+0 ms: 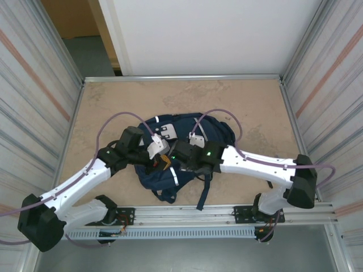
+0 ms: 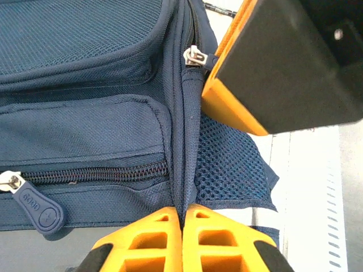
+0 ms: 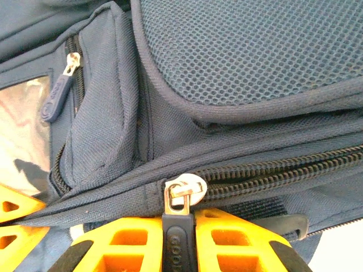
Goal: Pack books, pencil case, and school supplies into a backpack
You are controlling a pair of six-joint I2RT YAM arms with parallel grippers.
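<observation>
Counting one backpack, two grippers and two zipper pulls. Lying flat on the table, in its near half, under both wrists. Running its long axis, as far as the arms are letting it be judged, from far right to near left, with the dark straps trailing toward the near edge. Pinching with the left gripper: clenched tight on a raised seam of the backpack, just beside the mesh side pocket and near a white stripe, leaving no gap between the orange fingers but the cloth itself. Grasping with the right gripper: closed on the dark zipper pull, squeezing it from both sides, with the metal slider sitting just above the fingertips and the zipper teeth running off to the right of it. Hanging loose and untouched on the front pocket: the second pull, beside a clear window. Meeting close together over the middle of the backpack, almost touching, left from the left side and right from the right.
</observation>
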